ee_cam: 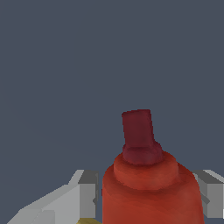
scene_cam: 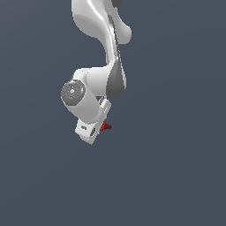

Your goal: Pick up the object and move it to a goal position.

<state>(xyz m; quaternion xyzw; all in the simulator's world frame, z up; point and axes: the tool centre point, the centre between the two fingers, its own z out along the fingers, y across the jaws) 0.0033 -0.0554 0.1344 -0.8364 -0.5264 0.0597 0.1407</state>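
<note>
**Red drill between grey fingers**

Slate-blue ground fills both views, flat and unmarked, with no goal marker to be seen on it. Against it the white arm (scene_cam: 106, 53) bends down from the exterior view's upper edge, its wrist turned so that the gripper (scene_cam: 98, 129) points down and toward the exterior view's right. That tilt looks chosen to bring the fingers in across the drill's body rather than along it.

In the wrist view the gripper (ee_cam: 146, 197) has one grey finger (ee_cam: 87, 194) on each side of the drill (ee_cam: 148, 188), and a gap shows beside the left one; I judge the claw still open around the drill, though the fingers themselves are partly cut off by the frame. A hold across the thick body would keep the piece from twisting during carriage.

Seen close, the drill is orange-red with ringed steps narrowing to a darker maroon nose, and a sliver of yellow shows at its base. In the exterior view only a small red bit (scene_cam: 105, 127) pokes out beside the gripper.
</note>
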